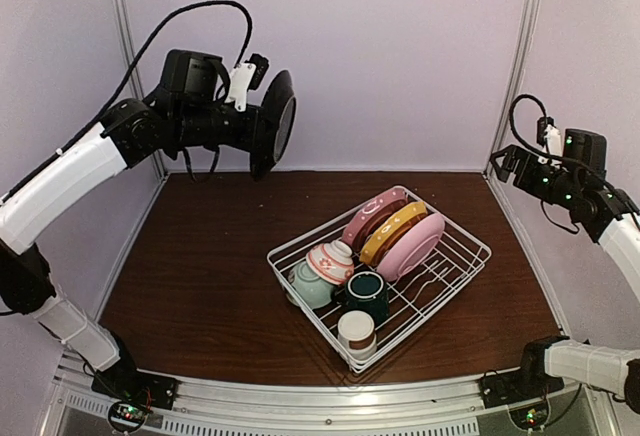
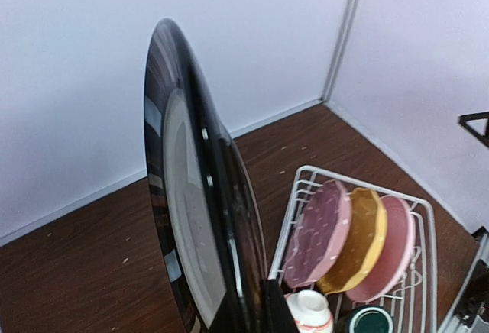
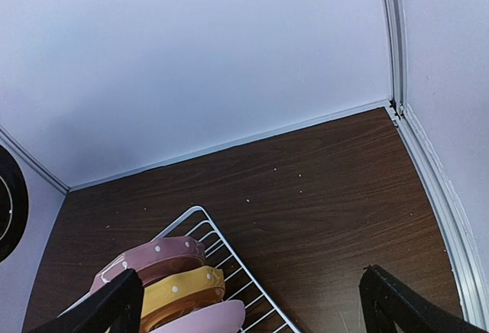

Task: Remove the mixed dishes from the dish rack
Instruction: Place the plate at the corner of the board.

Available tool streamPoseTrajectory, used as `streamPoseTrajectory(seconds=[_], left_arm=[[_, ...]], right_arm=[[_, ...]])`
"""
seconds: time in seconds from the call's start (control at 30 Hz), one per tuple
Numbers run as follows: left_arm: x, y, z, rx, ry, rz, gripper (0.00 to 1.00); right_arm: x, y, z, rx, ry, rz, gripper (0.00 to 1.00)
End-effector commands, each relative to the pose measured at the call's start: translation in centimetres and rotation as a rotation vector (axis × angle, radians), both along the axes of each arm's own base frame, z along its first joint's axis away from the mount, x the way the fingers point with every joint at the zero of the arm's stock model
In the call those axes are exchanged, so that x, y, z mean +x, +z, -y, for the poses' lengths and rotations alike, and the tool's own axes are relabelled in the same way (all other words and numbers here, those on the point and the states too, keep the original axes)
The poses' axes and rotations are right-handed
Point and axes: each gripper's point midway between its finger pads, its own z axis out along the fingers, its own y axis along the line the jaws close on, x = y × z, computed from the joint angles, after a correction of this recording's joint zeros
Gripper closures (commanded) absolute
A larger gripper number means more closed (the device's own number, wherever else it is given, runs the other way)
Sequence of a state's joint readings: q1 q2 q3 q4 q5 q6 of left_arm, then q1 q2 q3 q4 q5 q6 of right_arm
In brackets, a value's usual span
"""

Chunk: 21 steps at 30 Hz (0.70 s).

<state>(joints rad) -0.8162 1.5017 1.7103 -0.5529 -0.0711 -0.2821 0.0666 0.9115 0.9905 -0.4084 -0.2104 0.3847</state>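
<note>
Top view: your left gripper [image 1: 258, 128] is clamped on the rim of a black plate [image 1: 279, 121]. It holds the plate edge-on, high over the far-left of the table [image 1: 200, 276] and well apart from the dish rack [image 1: 455, 274]. I judge this a carry clear of the rack. The right gripper [image 1: 503, 166] hangs high at the right.

Left wrist view: the plate stands upright in the pinch. Two pink plates [image 2: 319, 234] and a yellow plate [image 2: 357, 237] stand slotted in the rack.

Right wrist view: its fingers [image 3: 107, 308] are spread wide and hold nothing, off to the right of the rack, probably ready for the next dish.
</note>
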Motion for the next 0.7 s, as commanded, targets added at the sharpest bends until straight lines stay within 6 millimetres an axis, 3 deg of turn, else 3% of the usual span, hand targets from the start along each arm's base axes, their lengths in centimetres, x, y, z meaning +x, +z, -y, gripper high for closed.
streamPoseTrajectory(seconds=[0.0, 0.17, 0.4, 0.67], left_arm=[[4.0, 1.2, -6.3, 0.045, 0.319, 0.083, 1.0], [7.0, -4.5, -11.0, 0.209, 0.55, 0.004, 1.0], [9.4, -11.8, -15.6, 0.367, 0.737, -0.092, 1.0], [12.3, -17.9, -17.3, 0.556, 0.811, -0.153, 1.0]], right_arm=[[0.5, -0.5, -0.5, 0.032, 0.021, 0.004, 0.0], [0.9, -1.0, -0.9, 0.047, 0.042, 0.0, 0.0], [1.2, -1.9, -1.3, 0.066, 0.06, -0.01, 0.0], [1.5, -2.4, -1.9, 0.094, 0.083, -0.012, 0.0]])
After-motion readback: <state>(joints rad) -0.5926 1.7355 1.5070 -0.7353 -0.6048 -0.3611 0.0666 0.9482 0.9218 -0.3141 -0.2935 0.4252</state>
